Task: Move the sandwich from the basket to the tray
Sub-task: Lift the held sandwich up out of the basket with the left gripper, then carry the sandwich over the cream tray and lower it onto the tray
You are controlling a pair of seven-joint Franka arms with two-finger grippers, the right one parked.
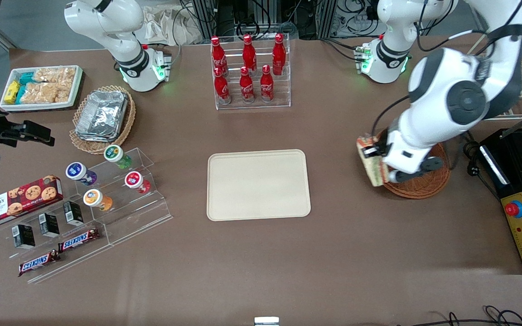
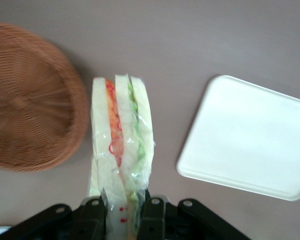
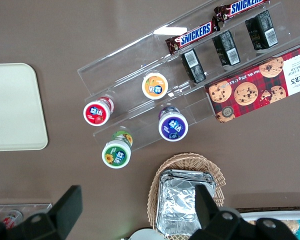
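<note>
While the end effector [image 2: 121, 207] is clamping its two fingers on the wrapped sandwich [image 2: 121, 150], one on each bread face, the wedge is hanging clear of the tabletop [image 1: 261, 262], just beside the rim of the basket [image 1: 424, 185] and no longer inside it. Taking the basket as the landmark: the sandwich is sitting at the edge that faces the tray [image 1: 258, 184], raised above the surface, with its filling layers running edge-on between the fingers, a grip that is probably keeping the slices pressed together rather than letting them slide apart. The basket itself is showing bare weave in the wrist view, with nothing else in it. The tray is lying well apart from the basket, toward the parked arm's end, flat and bare, so the carry across is looking unobstructed. Farther from the front camera than the basket, the bottle rack [image 1: 252, 72] is standing near the tabletop's edge.
</note>
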